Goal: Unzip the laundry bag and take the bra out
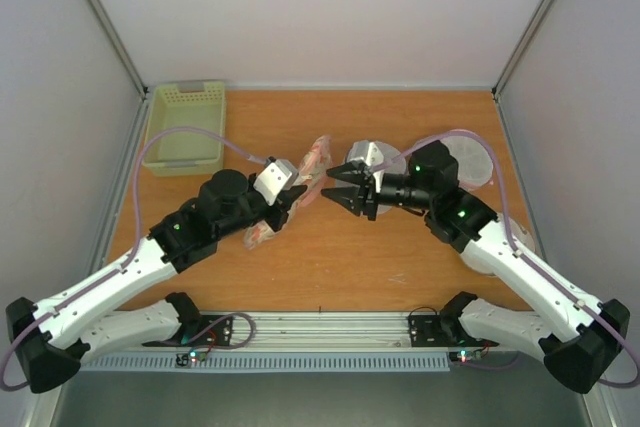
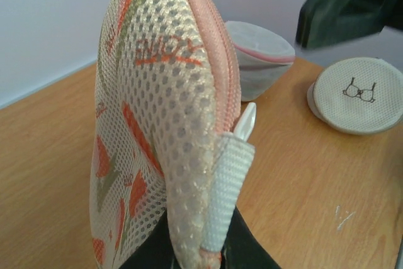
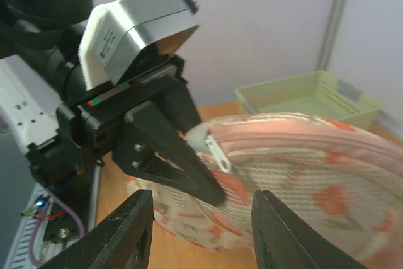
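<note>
Laundry bag (image 1: 316, 159): held up in the air above the middle of the table (image 1: 340, 267). On my overhead view its length runs from roughly 7 o'clock to 1 o'clock. The printed mesh side fills my left wrist feed.
Left gripper (image 1: 297, 197): clamped on the laundry bag at its zipper end, pointing in from 8 o'clock. On my right wrist feed I see its black fingers (image 3: 182, 162) pinching the fabric just under the pink trim.
Zipper pull (image 3: 217, 155): a pale tab poking out of the trim, right beside the left fingertips. The zipper looks closed along the stretch I can see, though its far end curves out of my view.
White loop (image 2: 230, 181): a ribbed strip on the bag's near end, just below the zipper pull.
Right gripper (image 3: 201, 231): jaws spread with nothing between them, pointing in from 3 o'clock, nose to nose with the left gripper. The pull sits just above the gap, untouched.
Basket (image 1: 185, 127): pale green, in the 10 o'clock corner, well apart from the bag.
Round white bags (image 1: 470, 162): out at 2 o'clock behind my right arm. On the left wrist feed one lies flat with a small bra sketch on top, and another sits tilted near it.
</note>
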Available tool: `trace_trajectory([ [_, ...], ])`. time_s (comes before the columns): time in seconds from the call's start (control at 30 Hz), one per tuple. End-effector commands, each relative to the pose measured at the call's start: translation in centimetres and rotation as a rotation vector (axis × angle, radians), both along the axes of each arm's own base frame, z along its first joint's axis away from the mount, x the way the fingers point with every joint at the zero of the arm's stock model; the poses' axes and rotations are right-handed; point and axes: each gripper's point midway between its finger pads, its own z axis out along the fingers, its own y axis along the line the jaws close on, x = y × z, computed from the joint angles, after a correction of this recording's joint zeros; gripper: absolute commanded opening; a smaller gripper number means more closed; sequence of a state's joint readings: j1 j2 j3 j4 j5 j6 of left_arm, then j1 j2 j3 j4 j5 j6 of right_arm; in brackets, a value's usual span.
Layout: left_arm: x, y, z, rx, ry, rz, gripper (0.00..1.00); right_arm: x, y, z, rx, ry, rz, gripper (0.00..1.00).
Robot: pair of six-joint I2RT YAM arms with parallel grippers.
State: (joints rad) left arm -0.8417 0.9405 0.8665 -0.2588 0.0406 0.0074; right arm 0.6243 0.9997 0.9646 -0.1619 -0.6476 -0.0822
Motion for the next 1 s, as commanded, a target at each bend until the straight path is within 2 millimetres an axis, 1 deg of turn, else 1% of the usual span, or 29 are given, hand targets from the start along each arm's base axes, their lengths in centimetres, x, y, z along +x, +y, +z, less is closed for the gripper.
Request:
trace_trajectory([
  [0.0, -0.4, -0.2, 3.6, -0.115, -0.092, -0.028, 0.01, -1.7, 2.1, 2.5, 0.093, -0.119, 0.125, 0.44],
  [0.07, -0.4, -0.2, 3.5, -0.093, -0.111, -0.034, 0.01, -1.7, 2.5, 2.3, 0.092, -0.115, 0.152, 0.4],
  [0.2, -0.2, -0.2, 3.2, -0.074, -0.121, -0.032, 0.01, -1.5, 3.2, 2.0, 0.082, -0.083, 0.182, 0.36],
  [0.3, -0.2, -0.1, 3.5, -0.076, -0.133, -0.028, 0.01, -0.5, 3.5, 1.0, 0.046, -0.042, 0.148, 0.35],
  [0.47, -0.3, -0.2, 3.6, -0.073, -0.148, -0.039, 0.01, 0.3, 3.8, 0.4, 0.044, -0.011, 0.125, 0.34],
  [0.6, -0.3, -0.4, 3.4, -0.071, -0.145, -0.048, 0.01, 0.5, 4.2, 0.7, 0.054, 0.014, 0.133, 0.27],
  [0.7, -0.3, -0.5, 3.3, -0.068, -0.143, -0.048, 0.01, 0.3, 4.2, 0.5, 0.055, 0.023, 0.139, 0.27],
  [0.83, -0.1, -0.4, 2.9, -0.053, -0.14, -0.042, 0.01, 0.3, 4.1, 1.1, 0.062, 0.009, 0.139, 0.22],
  [0.97, -0.1, -0.4, 2.3, -0.035, -0.135, -0.045, 0.01, 0.4, 4.0, 1.1, 0.058, 0.012, 0.13, 0.2],
])
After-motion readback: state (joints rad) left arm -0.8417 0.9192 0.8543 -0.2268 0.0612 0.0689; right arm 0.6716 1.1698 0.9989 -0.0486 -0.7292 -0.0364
